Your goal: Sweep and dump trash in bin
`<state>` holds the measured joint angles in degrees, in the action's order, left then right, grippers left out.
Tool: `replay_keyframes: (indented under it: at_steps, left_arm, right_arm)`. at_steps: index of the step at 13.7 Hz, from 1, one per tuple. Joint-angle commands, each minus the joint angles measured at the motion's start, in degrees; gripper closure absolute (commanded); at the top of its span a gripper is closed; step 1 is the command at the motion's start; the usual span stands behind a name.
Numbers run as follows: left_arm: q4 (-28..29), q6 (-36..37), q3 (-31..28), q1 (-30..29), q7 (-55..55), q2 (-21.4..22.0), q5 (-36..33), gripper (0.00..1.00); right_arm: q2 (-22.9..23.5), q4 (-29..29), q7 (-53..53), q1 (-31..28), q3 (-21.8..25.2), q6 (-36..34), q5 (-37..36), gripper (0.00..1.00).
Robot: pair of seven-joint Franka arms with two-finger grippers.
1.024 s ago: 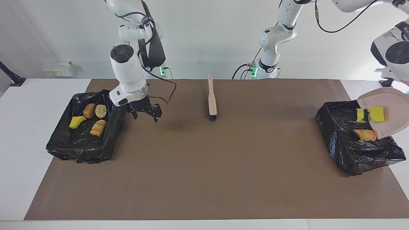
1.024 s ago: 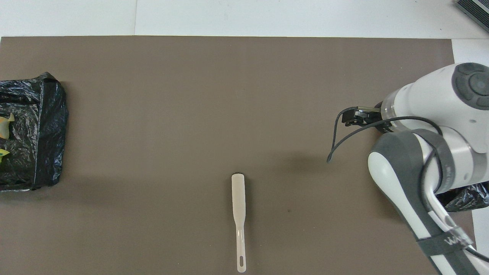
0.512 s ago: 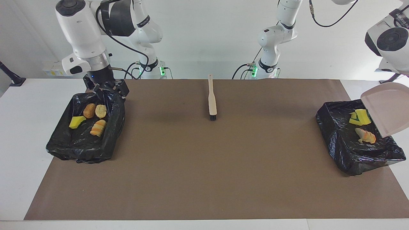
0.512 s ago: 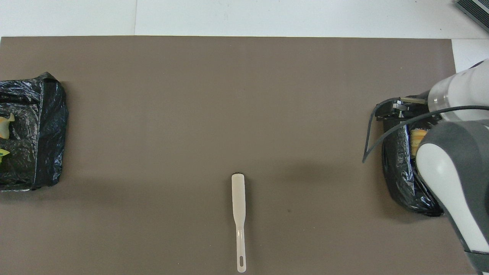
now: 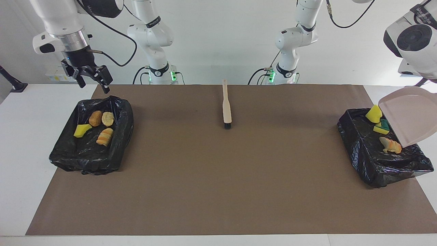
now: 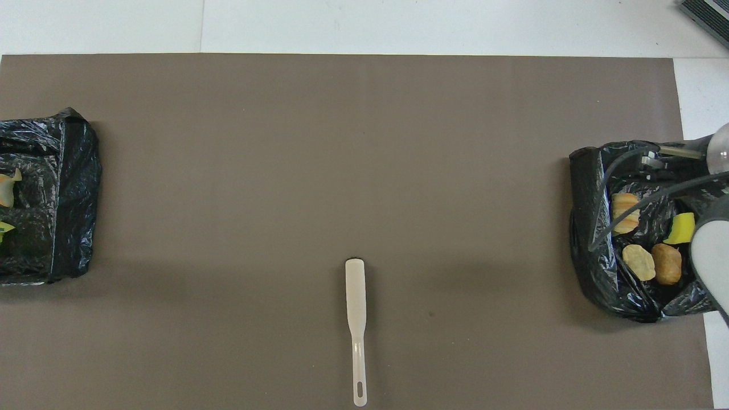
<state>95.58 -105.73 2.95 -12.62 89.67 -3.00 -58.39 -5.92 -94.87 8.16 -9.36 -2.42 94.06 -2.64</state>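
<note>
The trash lies in two black-bagged bins. The bin (image 5: 85, 160) at the right arm's end holds a yellow sponge chunk (image 5: 82, 130) and three bread-like lumps (image 5: 105, 136). The bin (image 5: 375, 171) at the left arm's end holds two yellow sponge pieces (image 5: 374, 113) and an orange lump (image 5: 391, 145). A beige dustpan (image 5: 408, 116) hangs tilted over that bin's edge, empty. The left gripper that carries it is out of frame. My right gripper (image 5: 95, 87) hangs open and empty, high above the robots' corner of the first bin.
A wooden-handled brush (image 5: 226, 106) lies on the brown mat midway between the bins, close to the robots, bristles pointing away from them. It also shows in the overhead view as the brush (image 6: 356, 330). White table borders the mat.
The right gripper rose from beside its bin and swung over the bin's robot-side corner. The dustpan lifted slightly and its sponge pieces slid off into the bin below.
</note>
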Motion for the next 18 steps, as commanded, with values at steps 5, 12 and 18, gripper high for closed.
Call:
replay_keyframes:
  at_steps: [5, 12, 18]
  left_arm:
    - [-1.4, 5.5, -0.6, 3.7, -0.5, -0.6, 22.0, 1.00]
    - [3.2, 7.9, -0.5, 3.8, -18.2, 1.5, 44.7, 1.00]
    - [8.9, 6.6, -0.5, 14.7, -52.1, 1.6, 49.1, 1.00]
  right_arm:
    - [0.6, 5.5, -4.3, -0.4, 1.5, -8.1, -0.1, 0.00]
    - [0.6, 1.6, -4.3, 10.6, 12.9, -8.1, 0.6, 0.00]
    - [0.6, 1.5, -4.2, 4.2, 5.3, -7.2, 1.6, 0.00]
